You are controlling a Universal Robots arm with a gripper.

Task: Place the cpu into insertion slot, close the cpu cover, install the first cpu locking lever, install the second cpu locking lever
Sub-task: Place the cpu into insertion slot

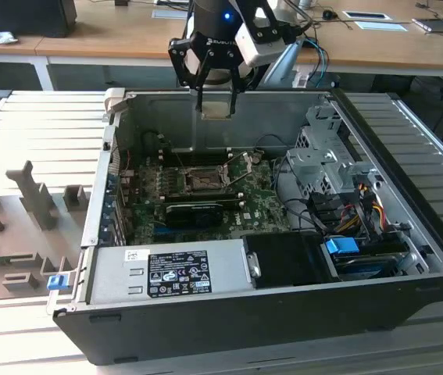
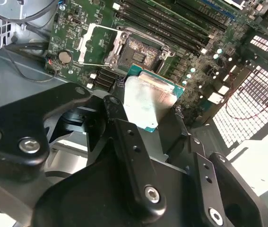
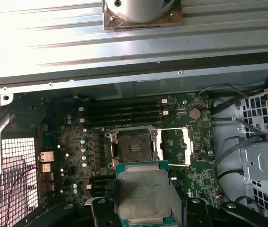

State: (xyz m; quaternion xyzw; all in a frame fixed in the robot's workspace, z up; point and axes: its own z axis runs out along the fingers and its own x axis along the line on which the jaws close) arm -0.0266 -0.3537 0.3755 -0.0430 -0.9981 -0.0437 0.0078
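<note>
My gripper (image 1: 216,109) is shut on the cpu (image 1: 216,104), a pale silver square chip held by two opposite edges over the inside of the open computer case. In both wrist views the cpu (image 3: 143,194) (image 2: 148,101) hangs between the black fingers (image 2: 118,90), above the green board and off to one side of the insertion slot. The insertion slot (image 3: 134,147) (image 1: 203,181) (image 2: 141,49) lies bare, its dark square showing. Beside the slot, the cpu cover (image 3: 176,146) (image 2: 98,45) is swung open.
Memory slots (image 3: 124,113) run behind the socket, and a long black card (image 1: 194,211) lies in front of it. A power supply (image 1: 178,273) fills the case front. The drive cage (image 1: 323,156) and cables sit on the exterior view's right. Grey fixtures (image 1: 33,195) stand outside, on the exterior view's left.
</note>
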